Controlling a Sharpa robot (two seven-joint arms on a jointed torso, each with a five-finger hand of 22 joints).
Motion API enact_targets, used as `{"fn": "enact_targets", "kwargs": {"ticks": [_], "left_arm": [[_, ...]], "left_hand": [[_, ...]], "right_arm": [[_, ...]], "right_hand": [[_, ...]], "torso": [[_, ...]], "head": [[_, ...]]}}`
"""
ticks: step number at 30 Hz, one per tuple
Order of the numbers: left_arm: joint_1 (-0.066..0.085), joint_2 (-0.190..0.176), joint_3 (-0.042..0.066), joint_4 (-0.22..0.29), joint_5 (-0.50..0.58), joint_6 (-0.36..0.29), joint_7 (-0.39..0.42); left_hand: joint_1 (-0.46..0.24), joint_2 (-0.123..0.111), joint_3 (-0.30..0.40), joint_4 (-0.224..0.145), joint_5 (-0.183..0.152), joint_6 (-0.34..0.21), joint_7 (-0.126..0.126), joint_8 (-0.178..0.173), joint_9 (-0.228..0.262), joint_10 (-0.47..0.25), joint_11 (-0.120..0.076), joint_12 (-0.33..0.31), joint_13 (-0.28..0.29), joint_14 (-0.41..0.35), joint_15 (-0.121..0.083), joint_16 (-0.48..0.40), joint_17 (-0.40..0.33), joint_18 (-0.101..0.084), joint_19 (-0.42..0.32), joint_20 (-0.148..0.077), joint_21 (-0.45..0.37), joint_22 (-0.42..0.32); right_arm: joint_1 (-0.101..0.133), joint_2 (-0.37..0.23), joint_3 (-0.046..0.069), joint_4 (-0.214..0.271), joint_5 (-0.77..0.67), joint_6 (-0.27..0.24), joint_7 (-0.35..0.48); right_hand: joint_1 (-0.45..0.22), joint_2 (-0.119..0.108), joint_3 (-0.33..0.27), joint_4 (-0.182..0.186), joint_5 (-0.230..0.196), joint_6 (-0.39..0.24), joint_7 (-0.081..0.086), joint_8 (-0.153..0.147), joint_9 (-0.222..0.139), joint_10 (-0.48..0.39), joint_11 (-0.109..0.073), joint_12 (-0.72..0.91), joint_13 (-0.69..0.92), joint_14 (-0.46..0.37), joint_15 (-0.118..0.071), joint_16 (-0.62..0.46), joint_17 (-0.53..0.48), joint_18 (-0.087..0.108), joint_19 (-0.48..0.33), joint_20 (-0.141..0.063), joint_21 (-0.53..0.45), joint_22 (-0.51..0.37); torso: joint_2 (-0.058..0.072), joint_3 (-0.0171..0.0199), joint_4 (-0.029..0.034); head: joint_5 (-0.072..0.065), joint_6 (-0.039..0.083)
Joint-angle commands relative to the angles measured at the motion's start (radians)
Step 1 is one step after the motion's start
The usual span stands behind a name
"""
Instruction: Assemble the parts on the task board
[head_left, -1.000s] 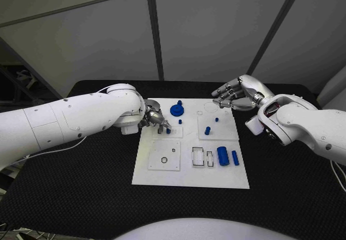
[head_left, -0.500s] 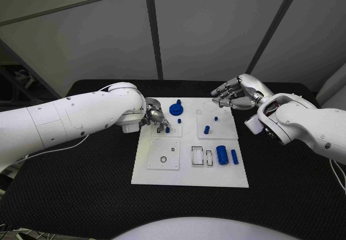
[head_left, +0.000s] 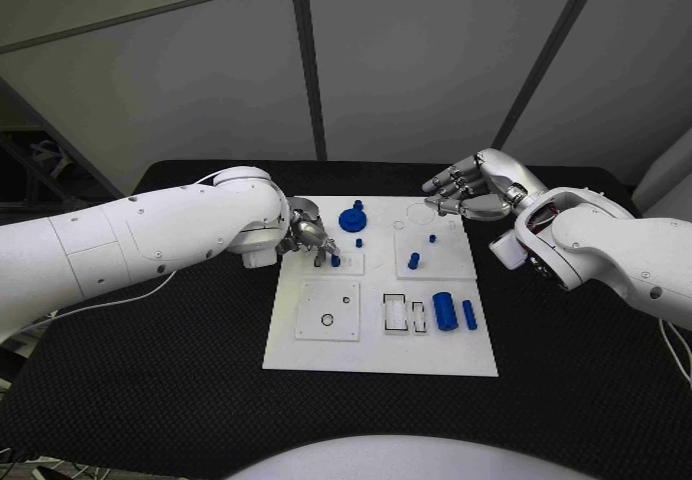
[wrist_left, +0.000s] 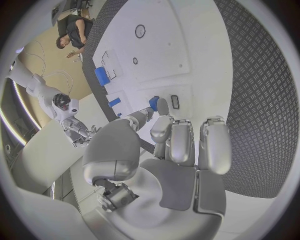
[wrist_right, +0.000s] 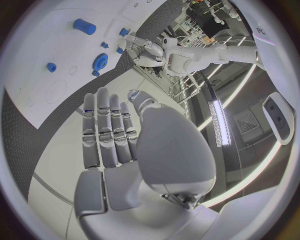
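Observation:
The white task board (head_left: 378, 345) lies in the middle of the black table. My left hand (head_left: 307, 236) hovers over the board's far left part; its thumb and a fingertip (wrist_left: 162, 105) pinch a small blue peg (head_left: 336, 260) (wrist_left: 153, 102) low over a small oblong plate. A blue gear (head_left: 353, 217) (wrist_right: 100, 62) stands just beyond it. My right hand (head_left: 470, 194) (wrist_right: 115, 132) hangs over the far right corner of the board, its fingers stretched out and holding nothing. A big blue cylinder (head_left: 446, 311) (wrist_left: 101, 76) and a slimmer one (head_left: 470, 315) lie on the right side.
Two small blue pegs stand on the far right plate. A square plate with holes (head_left: 329, 310) and two rectangular slots (head_left: 395, 312) sit nearer me. Black table (head_left: 173, 340) surrounds the board.

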Motion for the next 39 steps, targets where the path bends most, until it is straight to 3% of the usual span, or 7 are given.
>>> {"fn": "enact_targets", "kwargs": {"ticks": [1,6,9,15,20,28,39], "left_arm": [[0.001,-0.014,0.014,0.011,0.058,-0.042,0.008],[0.002,-0.037,0.052,0.013,0.098,-0.054,0.014],[0.007,-0.052,0.08,0.004,0.113,-0.037,0.018],[0.038,-0.057,0.101,-0.044,0.124,-0.007,0.024],[0.06,-0.026,0.106,-0.127,0.075,0.037,0.027],[0.068,0.048,0.104,-0.264,-0.005,0.09,0.029],[0.061,0.123,0.073,-0.366,-0.041,0.159,0.025]], "left_hand": [[-0.002,-0.021,-0.015,0.003,-0.002,-0.026,0.006,-0.014,-0.007,-0.038,0.005,-0.066,-0.072,0.043,-0.002,-0.008,-0.001,0.001,-0.018,0.004,-0.024,-0.015],[-0.005,-0.041,-0.042,0.022,-0.003,-0.103,0.045,-0.086,-0.05,-0.113,0.036,-0.188,-0.202,0.041,0.019,-0.012,-0.005,0.012,-0.047,0.017,-0.074,-0.07],[0.004,-0.053,-0.127,0.045,-0.006,-0.115,0.066,-0.135,-0.098,-0.146,0.056,-0.241,-0.264,0.04,0.04,-0.012,-0.005,0.017,-0.059,0.035,-0.096,-0.09],[0.06,-0.043,-0.241,0.071,-0.004,-0.102,0.072,-0.171,-0.15,-0.162,0.063,-0.267,-0.306,0.035,0.043,-0.019,-0.011,0.024,-0.07,0.047,-0.126,-0.116],[0.104,-0.023,-0.3,0.09,-0.003,-0.095,0.076,-0.185,-0.178,-0.17,0.065,-0.27,-0.321,0.032,0.045,-0.025,-0.017,0.027,-0.077,0.05,-0.145,-0.131],[0.145,-0.003,-0.368,0.122,-0.001,-0.095,0.081,-0.206,-0.215,-0.179,0.07,-0.272,-0.339,0.029,0.05,-0.029,-0.02,0.029,-0.078,0.052,-0.153,-0.134],[0.167,0.016,-0.404,0.142,0.0,-0.083,0.079,-0.209,-0.235,-0.164,0.068,-0.242,-0.32,0.032,0.049,-0.022,-0.015,0.023,-0.062,0.052,-0.129,-0.105]], "right_arm": [[0.002,0.001,0.001,-0.002,-0.003,0.004,0.007],[0.002,0.001,0.001,-0.009,-0.003,0.004,0.008],[0.002,0.002,0.001,-0.015,-0.003,0.005,0.009],[0.002,0.004,0.001,-0.023,-0.003,0.009,0.009],[0.002,0.005,0.001,-0.027,-0.004,0.014,0.006],[0.002,0.008,0.001,-0.029,-0.006,0.019,0.004],[0.002,0.013,0.001,-0.027,-0.007,0.022,0.003]], "right_hand": [[-0.01,0.001,0.0,-0.003,0.003,-0.004,0.002,-0.004,0.0,-0.002,0.004,-0.004,-0.001,0.004,0.003,-0.005,0.001,0.011,0.006,0.003,-0.004,-0.001],[-0.01,0.001,0.0,-0.003,0.003,-0.004,0.002,-0.004,0.0,-0.002,0.004,-0.004,-0.001,0.004,0.003,-0.005,0.001,0.011,0.006,0.003,-0.004,-0.001],[-0.01,0.001,0.0,-0.003,0.004,-0.004,0.002,-0.004,0.0,-0.002,0.004,-0.004,-0.001,0.004,0.003,-0.005,0.001,0.011,0.006,0.003,-0.004,-0.001],[-0.008,0.004,0.003,-0.005,0.004,0.002,0.0,-0.001,0.001,-0.002,0.003,-0.004,-0.002,0.005,0.002,-0.008,0.002,0.011,0.008,0.003,-0.006,-0.002],[-0.007,0.007,0.005,-0.006,0.004,0.01,-0.002,0.002,0.003,-0.002,0.002,-0.007,-0.005,0.006,0.002,-0.01,0.002,0.012,0.01,0.003,-0.008,-0.003],[-0.008,0.007,0.005,-0.006,0.004,0.013,-0.003,0.003,0.004,-0.003,0.002,-0.009,-0.006,0.007,0.001,-0.011,0.003,0.012,0.011,0.003,-0.008,-0.004],[-0.009,0.007,0.005,-0.006,0.003,0.013,-0.003,0.003,0.004,-0.004,0.002,-0.011,-0.008,0.008,0.001,-0.013,0.003,0.012,0.013,0.003,-0.009,-0.004]], "torso": [[-0.001,-0.0007,0.0002],[-0.001,-0.0005,0.0006],[0.0,-0.0005,0.0003],[0.0,0.0001,0.0003],[-0.001,0.0011,-0.0002],[0.001,0.0,-0.0008],[0.002,0.0,-0.0013]], "head": [[0.0,0.002],[0.0,0.006],[0.001,0.014],[0.003,0.021],[0.006,0.026],[0.01,0.029],[0.01,0.028]]}}
